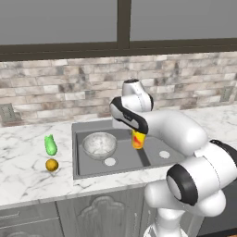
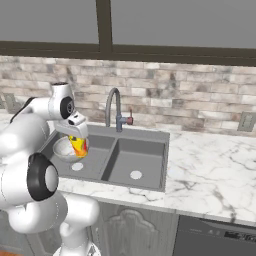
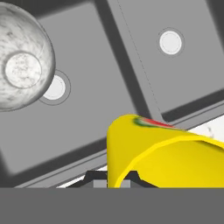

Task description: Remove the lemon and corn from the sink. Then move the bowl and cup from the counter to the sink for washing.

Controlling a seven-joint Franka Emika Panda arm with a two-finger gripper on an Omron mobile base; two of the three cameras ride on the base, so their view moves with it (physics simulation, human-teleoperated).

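Here the jaws (image 1: pixel 138 135) are closed on the cup (image 1: pixel 138 139) above the sink (image 1: pixel 152 159), with the bowl (image 1: pixel 99 144) lying in the left basin

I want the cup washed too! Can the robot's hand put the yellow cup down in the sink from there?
Probably yes. The gripper holds the cup just above the sink, beside the bowl, with bare basin floor below.

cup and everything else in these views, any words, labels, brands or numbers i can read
None: no readable text anywhere.
cup: held over the sink in the shut end effector; its side has only red-orange and green marks, with no letters or digits.
bowl, lemon, corn, faucet: plain, no labels.
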